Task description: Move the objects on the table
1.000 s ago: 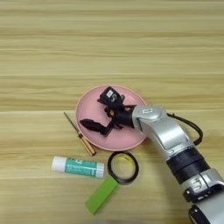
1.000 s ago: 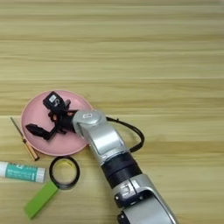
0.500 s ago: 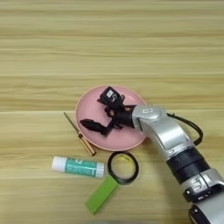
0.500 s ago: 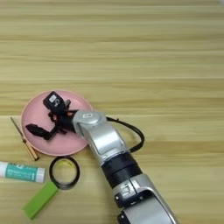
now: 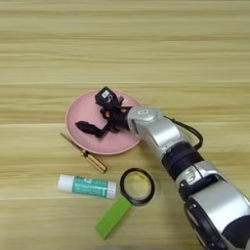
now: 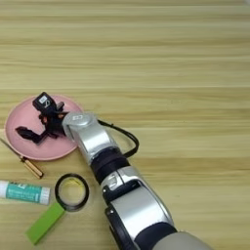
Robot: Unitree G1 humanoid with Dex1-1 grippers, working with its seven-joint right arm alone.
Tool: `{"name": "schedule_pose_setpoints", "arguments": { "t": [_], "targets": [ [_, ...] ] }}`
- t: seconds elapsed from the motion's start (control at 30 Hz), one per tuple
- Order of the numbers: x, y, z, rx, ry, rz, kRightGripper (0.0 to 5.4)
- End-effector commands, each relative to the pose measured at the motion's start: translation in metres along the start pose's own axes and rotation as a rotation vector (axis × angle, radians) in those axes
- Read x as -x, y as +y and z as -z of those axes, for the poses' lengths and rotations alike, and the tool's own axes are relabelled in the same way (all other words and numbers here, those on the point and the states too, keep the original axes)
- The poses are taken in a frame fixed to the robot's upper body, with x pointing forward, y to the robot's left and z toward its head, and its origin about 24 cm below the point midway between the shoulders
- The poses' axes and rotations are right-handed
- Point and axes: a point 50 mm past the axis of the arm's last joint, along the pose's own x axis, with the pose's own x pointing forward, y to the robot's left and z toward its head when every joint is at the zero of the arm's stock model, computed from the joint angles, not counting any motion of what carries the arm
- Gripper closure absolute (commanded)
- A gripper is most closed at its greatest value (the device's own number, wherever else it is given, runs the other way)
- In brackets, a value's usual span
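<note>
Wooden table (image 5: 195,58) fills my view; my gripper (image 5: 97,113) hangs over the pink plate (image 5: 78,111), fingers spread apart, holding nothing. Just below the plate lie the screwdriver (image 5: 84,153), glue stick (image 5: 88,186), black ring (image 5: 137,185) and green block (image 5: 114,216). I'd choose one and descend squarely.

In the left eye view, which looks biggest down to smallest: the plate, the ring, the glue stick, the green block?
1. Plate, clearly largest.
2. Glue stick.
3. Green block, close to the glue stick in length, so that pair is unsure.
4. Ring, smallest across.
</note>
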Motion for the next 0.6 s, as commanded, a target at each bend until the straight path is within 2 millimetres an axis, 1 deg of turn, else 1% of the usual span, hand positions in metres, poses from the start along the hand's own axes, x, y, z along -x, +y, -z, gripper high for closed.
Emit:
{"name": "schedule_pose_setpoints", "arguments": {
  "t": [0.03,0.6],
  "targets": [
    [-0.0004,-0.0065,-0.0299,0.070,-0.067,0.022,0.03],
    [-0.0020,-0.0067,-0.0319,0.068,-0.075,0.026,0.03]
  ]
}}
